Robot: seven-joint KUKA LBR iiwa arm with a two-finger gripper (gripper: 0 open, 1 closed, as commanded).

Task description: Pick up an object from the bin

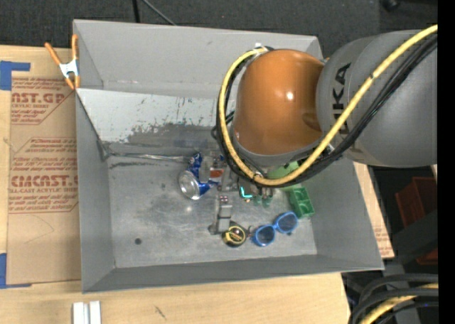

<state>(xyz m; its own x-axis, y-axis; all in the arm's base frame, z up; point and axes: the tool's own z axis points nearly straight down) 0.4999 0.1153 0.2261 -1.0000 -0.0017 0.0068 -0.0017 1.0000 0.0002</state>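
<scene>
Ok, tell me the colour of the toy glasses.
The glasses are blue, shown in the camera view.

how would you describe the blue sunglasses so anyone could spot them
In the grey bin, look at the floor's lower right, below the arm's orange cover. The sunglasses lie between a green block and a small gold-and-black round thing; only they have two round blue lenses.

Your grey metal bin [142, 237] looks matt and scuffed; the orange cover [277, 102] is glossy, the crushed can [190, 184] shiny metal, the blue sunglasses [276, 228] glossy plastic.
</scene>
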